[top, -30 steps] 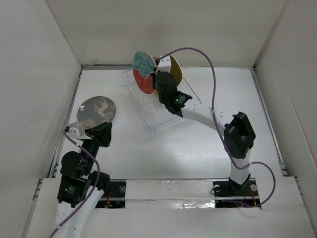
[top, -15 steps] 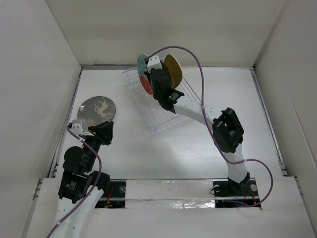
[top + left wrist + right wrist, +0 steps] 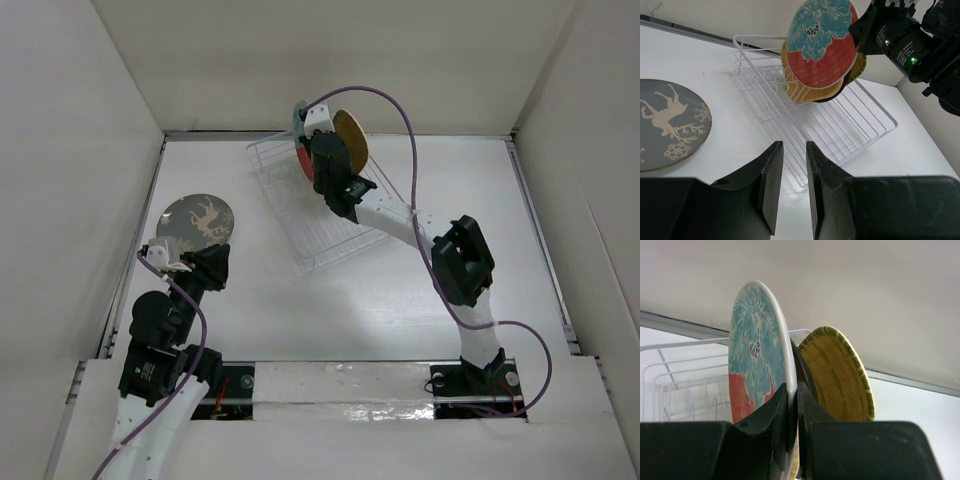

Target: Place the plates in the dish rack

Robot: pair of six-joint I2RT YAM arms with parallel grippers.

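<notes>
Pinching the red-and-teal round plate (image 3: 757, 355) upright above the white wire tined dish rack's (image 3: 850, 125) far end, my right gripper (image 3: 792, 395) could, I judged, knock it against the tan woven plate (image 3: 840, 375) standing there. My left gripper (image 3: 794, 165) hung narrow and empty; the grey deer-motif plate (image 3: 670, 120) lay left of the rack.

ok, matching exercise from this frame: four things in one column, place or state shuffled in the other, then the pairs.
1. red-and-teal plate
2. grey deer plate
3. tan woven plate
4. left gripper

A. lying flat on the table
B. jaws slightly apart, nothing between them
C. upright, rim pinched by the right gripper
D. standing in the dish rack, behind the held plate

Pairs: 1-C, 2-A, 3-D, 4-B
</notes>
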